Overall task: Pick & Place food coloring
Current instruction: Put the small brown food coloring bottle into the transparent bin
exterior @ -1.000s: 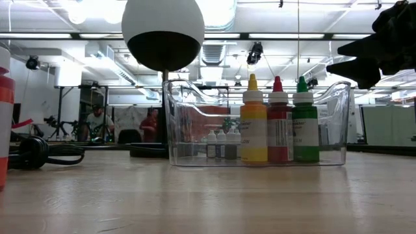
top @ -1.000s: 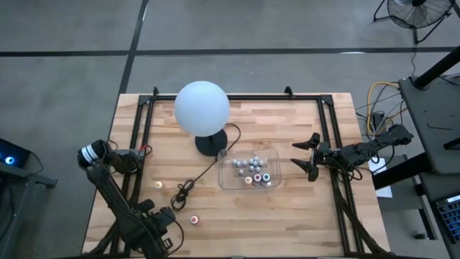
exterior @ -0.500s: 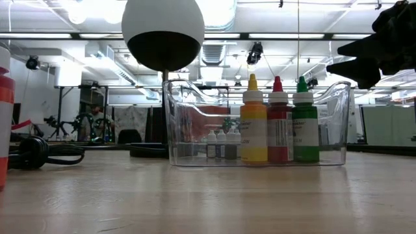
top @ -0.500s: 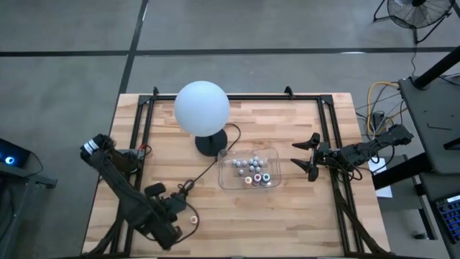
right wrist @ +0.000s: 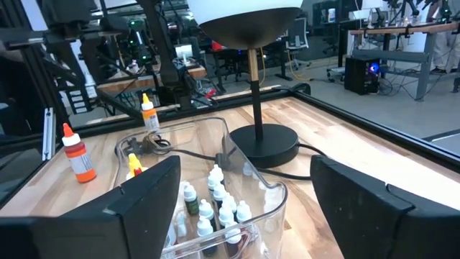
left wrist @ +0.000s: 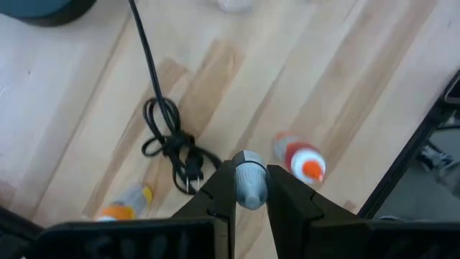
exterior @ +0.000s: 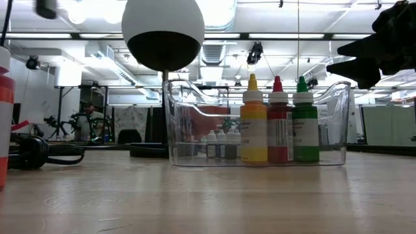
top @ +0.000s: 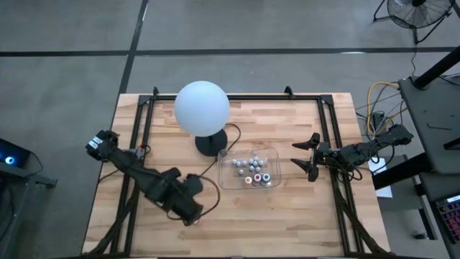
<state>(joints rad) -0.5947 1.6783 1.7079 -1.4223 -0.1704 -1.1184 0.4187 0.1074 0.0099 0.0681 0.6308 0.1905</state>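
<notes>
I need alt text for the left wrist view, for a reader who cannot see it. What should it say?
The left gripper holds a small grey-capped dropper bottle between its two dark fingers, above a wooden table. Below are an orange-capped bottle standing upright, a coiled black cable with its plug, and a yellow-capped bottle.

From above, the left arm covers the grey-capped bottle [left wrist: 249, 188] pinched in its jaws, and the bottles in the clear tray [top: 227, 179] are small but clear enough to count. At worktop level, an orange-banded bottle [exterior: 5, 117] is cut by the picture's edge. The globe lamp's [right wrist: 244, 8] shade runs off the right wrist view.
</notes>
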